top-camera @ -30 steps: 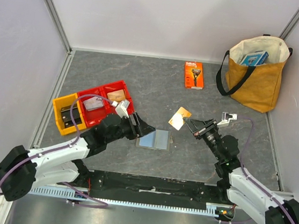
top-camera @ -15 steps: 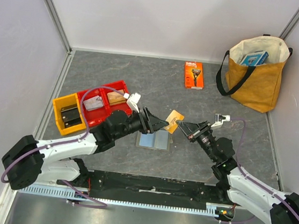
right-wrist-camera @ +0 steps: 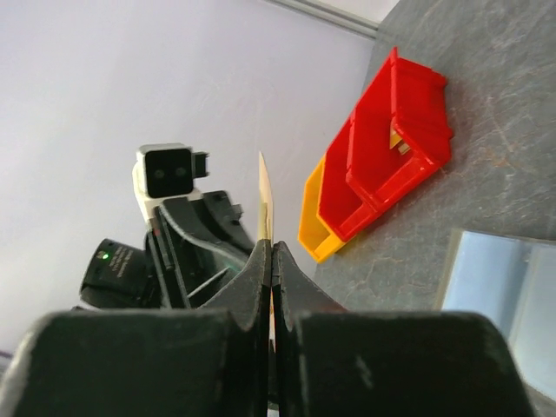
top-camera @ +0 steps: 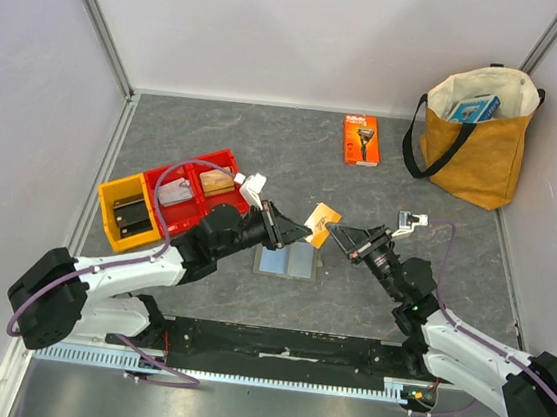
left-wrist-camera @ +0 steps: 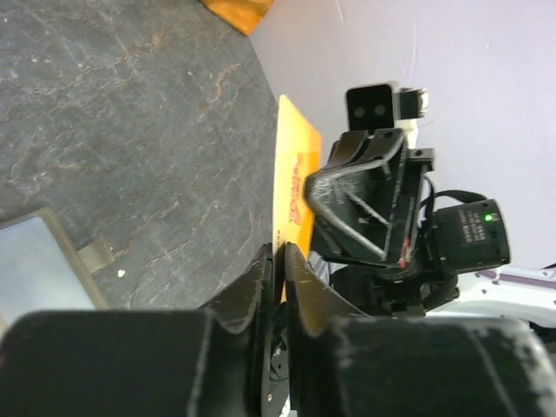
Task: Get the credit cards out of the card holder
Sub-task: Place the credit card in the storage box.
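Observation:
A tan-orange credit card hangs in the air between both arms, above the card holder. The holder lies open and flat on the table, its light blue inside facing up. My left gripper is shut on the card's left edge, and in the left wrist view the card stands edge-on between those jaws. My right gripper is shut on the opposite edge; the right wrist view shows the thin card rising from its closed fingertips. The two grippers face each other closely.
Red bins and a yellow bin holding small items sit at the left. An orange razor package lies at the back. A tan tote bag stands at the back right. Walls surround the table.
My left gripper rose from beside the card holder, reached the card held by the right gripper and closed on its edge. The right gripper shifted slightly left with the card.

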### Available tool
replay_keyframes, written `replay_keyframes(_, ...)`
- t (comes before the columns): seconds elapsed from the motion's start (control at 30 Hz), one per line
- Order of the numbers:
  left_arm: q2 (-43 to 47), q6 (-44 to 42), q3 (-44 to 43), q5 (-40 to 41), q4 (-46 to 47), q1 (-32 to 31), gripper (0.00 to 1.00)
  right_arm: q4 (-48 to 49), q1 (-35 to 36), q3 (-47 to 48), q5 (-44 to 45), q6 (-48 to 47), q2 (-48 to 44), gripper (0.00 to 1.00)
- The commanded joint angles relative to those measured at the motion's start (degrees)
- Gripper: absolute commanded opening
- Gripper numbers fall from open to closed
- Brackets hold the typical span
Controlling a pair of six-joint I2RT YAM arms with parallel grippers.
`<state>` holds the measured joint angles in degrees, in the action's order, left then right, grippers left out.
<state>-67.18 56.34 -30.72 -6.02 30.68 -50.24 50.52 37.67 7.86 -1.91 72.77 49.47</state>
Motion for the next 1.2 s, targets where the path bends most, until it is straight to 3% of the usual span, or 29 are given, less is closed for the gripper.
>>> replay_keyframes(0.0, -0.3, -1.5, -2.3, -1.6, 3.4, -0.4, 0.06, 5.0, 0.3, 0.2, -0.2, -1.2, 1.9, 0.0)
replay_keyframes(0.07, 0.2, -2.0, -2.2, -1.6, 2.7, -0.2, 0.02, 6.7, 0.4, 0.3, -1.9, -2.2, 3.4, 0.0)
replay_keyframes(0.13, 1.4, -4.1, -2.4, -1.5, 0.6, 0.1, 0.02, 7.6, 0.4, 0.6, -3.1, -3.3, 4.5, 0.06)
replay_keyframes(0.23, 4.6, -7.7, -2.7, -2.8, -4.3, 1.8, 0.02, 5.1, -0.4, 1.4, -5.8, -8.3, 3.5, 0.34)
replay_keyframes(0.37, 7.8, -11.2, -2.8, -13.3, -9.2, 8.4, 0.02, -5.2, -4.8, 6.0, -15.4, -18.5, 1.3, 0.57)
replay_keyframes(0.57, 8.4, -22.7, -8.6, -30.1, -22.2, 13.4, 0.02, -11.8, -11.4, 13.8, -35.7, -30.6, 4.4, 0.72)
replay_keyframes(0.8, 9.0, -29.8, -13.6, -36.4, -30.3, 13.8, 0.02, -13.4, -12.0, 18.8, -45.6, -36.6, 9.4, 0.71)
replay_keyframes(0.93, 8.1, -30.8, -15.4, -37.3, -33.3, 13.8, 0.02, -10.7, -11.8, 19.8, -49.4, -36.2, 10.6, 0.61)
replay_keyframes(1.03, 7.2, -31.0, -16.0, -38.0, -33.4, 13.8, 0.02, -7.9, -11.9, 19.7, -51.3, -34.4, 11.1, 0.47)
replay_keyframes(1.17, 7.1, -29.8, -16.3, -35.6, -33.1, 13.8, 0.02, -5.6, -11.9, 19.5, -52.5, -32.7, 12.0, 0.08)
